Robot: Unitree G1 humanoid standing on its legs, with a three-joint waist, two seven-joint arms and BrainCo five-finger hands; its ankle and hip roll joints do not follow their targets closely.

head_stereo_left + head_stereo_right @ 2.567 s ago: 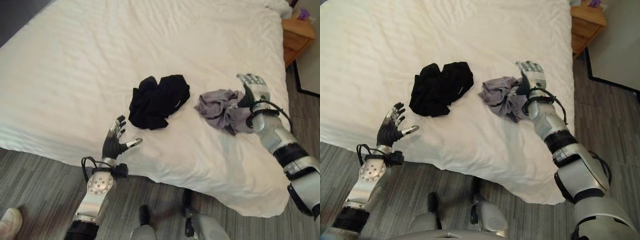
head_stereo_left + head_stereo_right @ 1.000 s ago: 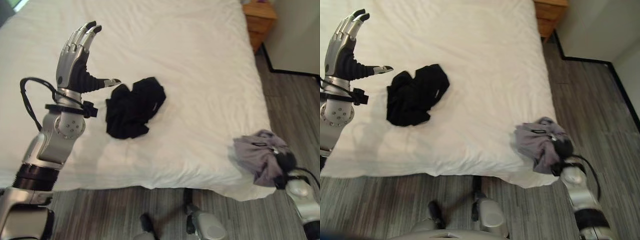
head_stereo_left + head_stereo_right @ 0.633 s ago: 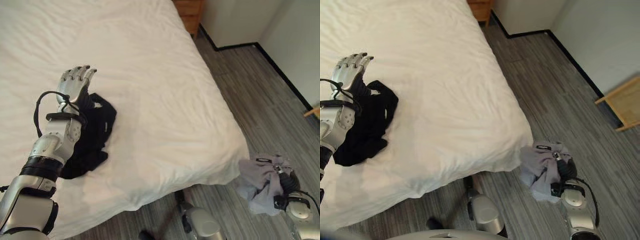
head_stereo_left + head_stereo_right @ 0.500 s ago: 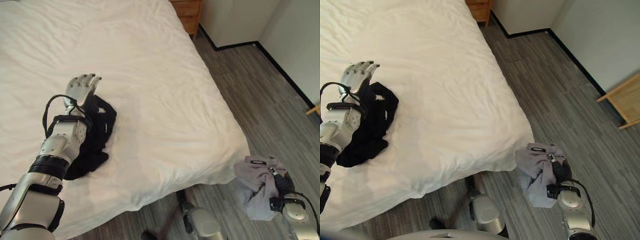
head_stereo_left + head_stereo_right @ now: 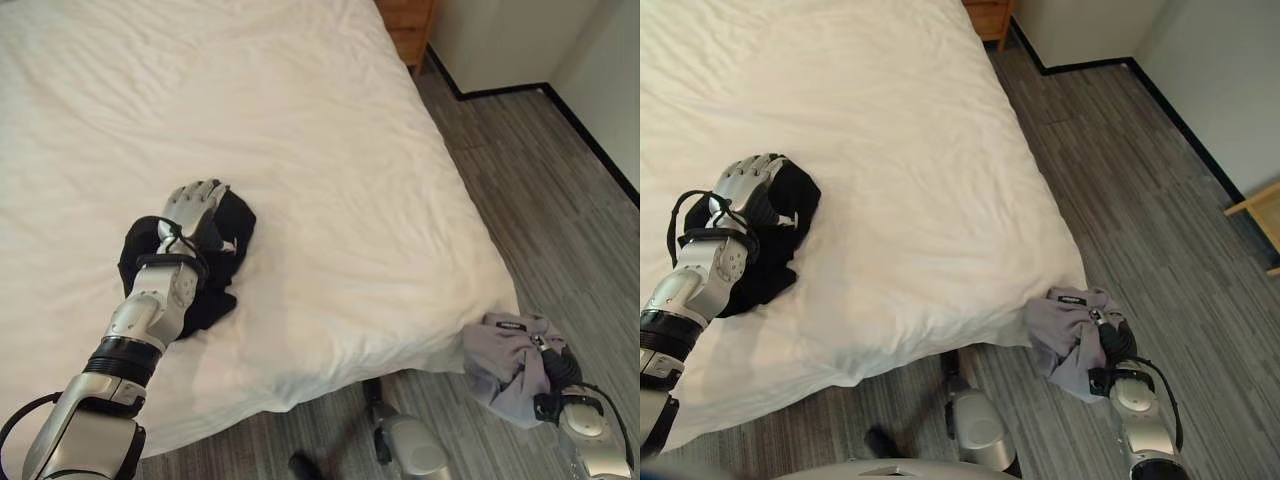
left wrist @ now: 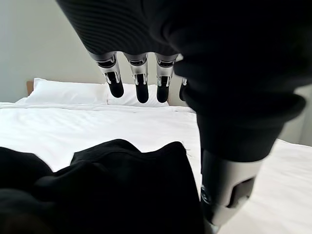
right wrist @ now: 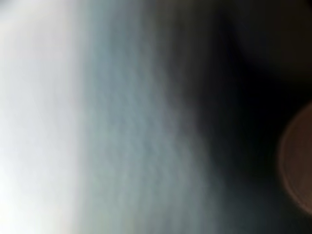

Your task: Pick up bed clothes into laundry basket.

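Note:
A crumpled black garment lies on the white bed near its front left. My left hand rests over it, open; in the left wrist view its fingers reach straight out just above the black garment, with the thumb down beside the cloth. A bunched grey garment hangs off the bed's corner above the floor at the lower right, and my right hand is shut on it from below. Grey cloth shows pressed up close in the right wrist view.
The bed's front edge and right corner drop to grey plank floor. A wooden nightstand stands at the bed's far right side. A wooden piece of furniture pokes in at the right. White pillows lie at the bed's head.
The camera has swung a little. My left hand has moved across from beside the black garment onto it. My right hand still holds the grey garment off the bed's corner.

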